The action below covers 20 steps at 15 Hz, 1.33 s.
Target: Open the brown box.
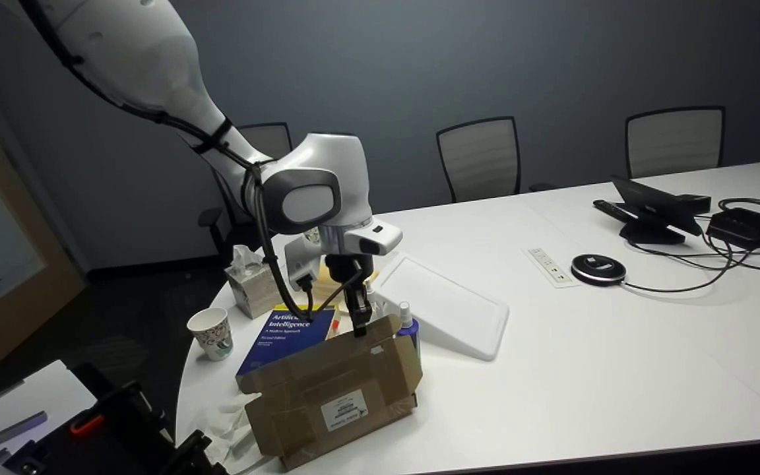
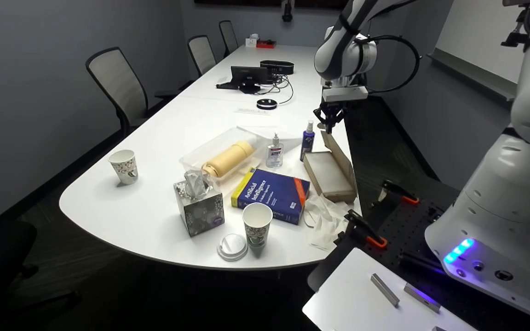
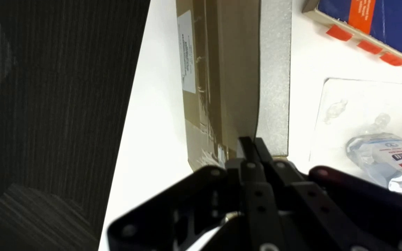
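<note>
"Gripper [image 3: 253, 141], seen from the wrist: fingers drawn almost fully together. Loaded or not?"

"Loaded. The thin edge of a lid flap [image 3: 237, 76] is pinched between the tips; nothing else appears held."

"Location of the brown cardboard box [image 2: 342, 196]?"

"On the white table [image 1: 591, 356], close to its long edge and near the blue Artificial Intelligence textbook [image 2: 272, 191]. The lid [image 1: 334, 384] stands roughly upright, white label [image 1: 345, 410] outward; a pale grey slab [image 2: 329, 170] shows inside."

"Method for finishing?"

"Opening appears nearly complete. The lid best follows an arc about its hinge, which seems to lie toward the table's edge; a straight upward pull would probably drag or tip the box. A light pinch suits cardboard, letting the flap turn between the tips without creasing. Release is sound only once the lid leans outward under its own weight; let go too soon, it may fall back."

"Hazard to note?"

"Purple spray bottle [image 2: 308, 143], just beside the box at the gripped end: any sideways swing of the wrist could topple it."
</note>
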Available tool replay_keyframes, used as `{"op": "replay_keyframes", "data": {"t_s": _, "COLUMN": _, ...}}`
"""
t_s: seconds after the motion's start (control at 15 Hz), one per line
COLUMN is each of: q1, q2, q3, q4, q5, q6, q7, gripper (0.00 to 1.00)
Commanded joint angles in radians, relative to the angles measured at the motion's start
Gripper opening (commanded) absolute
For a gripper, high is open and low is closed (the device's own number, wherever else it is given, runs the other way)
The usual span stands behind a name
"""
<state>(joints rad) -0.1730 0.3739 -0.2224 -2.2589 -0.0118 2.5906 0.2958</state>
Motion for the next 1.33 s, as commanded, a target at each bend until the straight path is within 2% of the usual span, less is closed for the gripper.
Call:
{"op": "replay_keyframes", "data": {"t_s": 0.0, "q1": -0.002, "q2": -0.092, "q3": -0.012, "q4": -0.058, "q5": 0.013, "q6": 0.005, "q7": -0.037, "gripper": 0.01}}
{"op": "replay_keyframes", "data": {"t_s": 0.47, "q1": -0.052, "q2": -0.130, "q3": -0.003, "q4": -0.103, "q5": 0.075, "q6": 0.020, "q7": -0.102, "gripper": 0.01}}
{"op": "replay_keyframes", "data": {"t_s": 1.0, "q1": -0.157, "q2": -0.135, "q3": 0.062, "q4": -0.156, "q5": 0.370, "q6": 0.101, "q7": -0.331, "gripper": 0.01}}
{"op": "replay_keyframes", "data": {"t_s": 1.27, "q1": -0.195, "q2": -0.155, "q3": 0.080, "q4": -0.168, "q5": 0.470, "q6": 0.104, "q7": -0.431, "gripper": 0.01}}
